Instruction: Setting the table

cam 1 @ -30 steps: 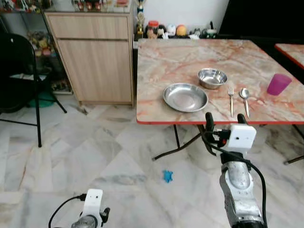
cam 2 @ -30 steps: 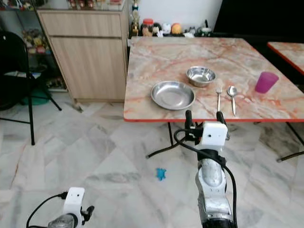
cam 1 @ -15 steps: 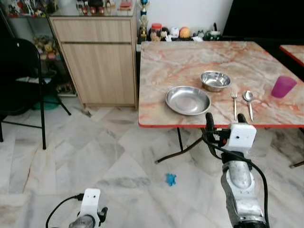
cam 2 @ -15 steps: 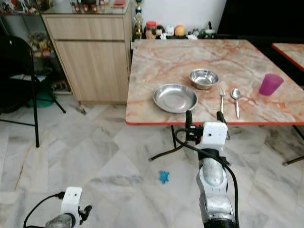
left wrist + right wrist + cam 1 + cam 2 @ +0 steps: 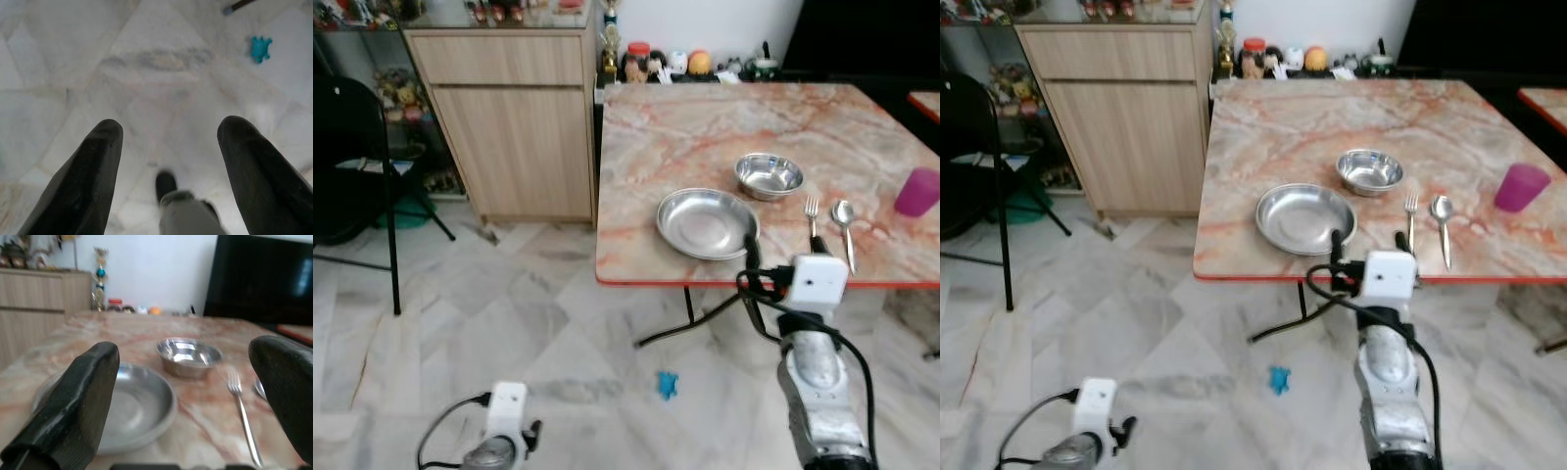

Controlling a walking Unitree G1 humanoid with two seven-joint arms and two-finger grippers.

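Note:
A marble-topped table (image 5: 705, 127) with a red edge carries a steel plate (image 5: 707, 223), a steel bowl (image 5: 769, 175), a fork (image 5: 813, 220), a spoon (image 5: 845, 220) and a purple cup (image 5: 917, 191). My right gripper (image 5: 1368, 245) is open, raised above the table's front edge, just in front of the plate and the fork. Along its fingers I see the plate (image 5: 132, 406), the bowl (image 5: 188, 355) and the fork (image 5: 239, 401). My left gripper (image 5: 168, 142) hangs low and open over the marble floor.
A wooden cabinet (image 5: 514, 117) stands left of the table, and a black folding chair (image 5: 352, 147) is further left. A small blue toy (image 5: 667, 384) lies on the floor by the table legs. Jars and ornaments (image 5: 685, 64) line the wall behind.
The camera has come closer to the table and shifted, so the dishes sit lower and further right. My right gripper now reaches the table's front edge. Nothing on the table has moved.

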